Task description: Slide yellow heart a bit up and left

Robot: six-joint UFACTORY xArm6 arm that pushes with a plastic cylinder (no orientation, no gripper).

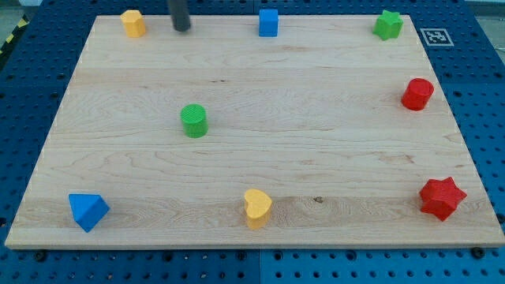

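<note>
My tip (pixel 181 28) is sitting at the far edge of the wooden board (pixel 316 158), between the yellow block (pixel 133 23) in the far left corner and the blue cube (pixel 268 22) further right, and it is touching neither of them. There are no fingers to open or close here: the rod is bare, holding nothing and pressing on nothing.

The yellow heart (pixel 257 208) is lying at the near edge, roughly mid-board, so it is sitting well apart from my tip, almost the full depth of the board away and somewhat to the right. That is the relation everything is hanging on. To send the heart far and left, my tip is going to have to come round to its near right side, and there looks to be little board left between the heart and the near edge.

The green cylinder (pixel 194 120) is standing roughly along the straight path down, a little to its left, so I judge that a slight swing to the right is needed.
</note>
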